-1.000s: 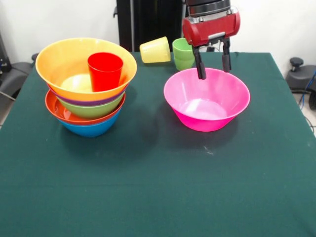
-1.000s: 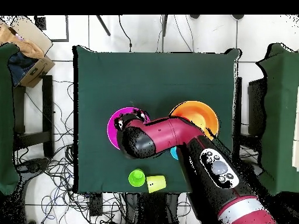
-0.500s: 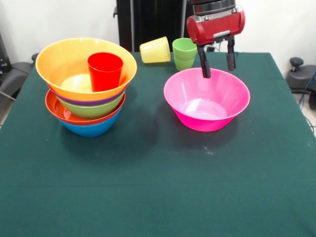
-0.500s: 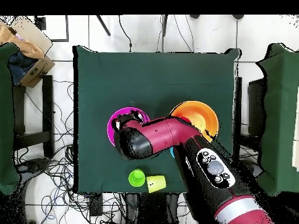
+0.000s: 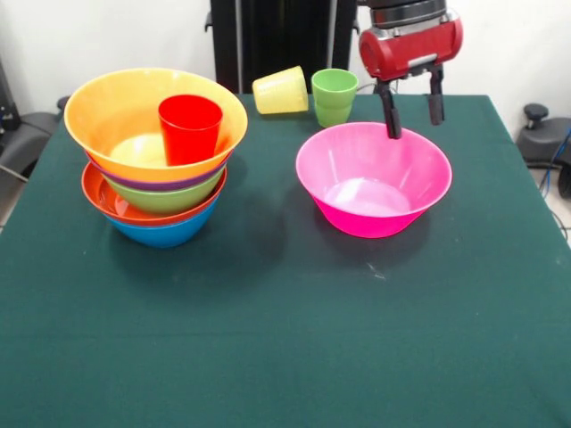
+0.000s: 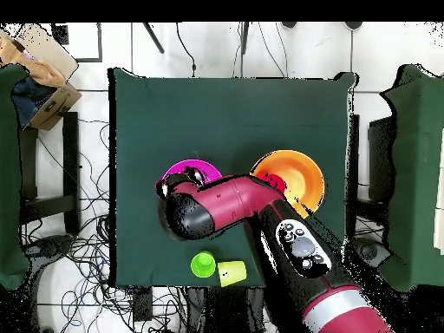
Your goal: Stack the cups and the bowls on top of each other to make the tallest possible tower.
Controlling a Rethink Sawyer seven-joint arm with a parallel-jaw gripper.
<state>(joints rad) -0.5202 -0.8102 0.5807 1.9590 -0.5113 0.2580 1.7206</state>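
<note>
The pink bowl [image 5: 373,181] stands upright and alone right of centre; its rim also shows in the overhead view [image 6: 192,166]. My gripper [image 5: 412,114] is open and empty, just above the bowl's far right rim. The tower [image 5: 156,156] at the left is nested bowls: yellow-orange [image 5: 116,111] on top, then purple, green, red-orange and blue rims. The red cup [image 5: 190,128] stands inside the top bowl. The yellow cup [image 5: 280,90] lies on its side at the back, beside the upright green cup [image 5: 334,96]. The blue bowl is visible at the bottom of the tower.
The arm [image 6: 234,204] crosses the table's robot side in the overhead view and covers part of the pink bowl. The green cup [image 6: 203,264] and the yellow cup [image 6: 231,273] sit near that table edge. Cables and chairs surround the table.
My gripper has moved to the right in the front view, from the pink bowl's far middle rim to its far right rim. It stays open. Bowls and cups have not moved.
</note>
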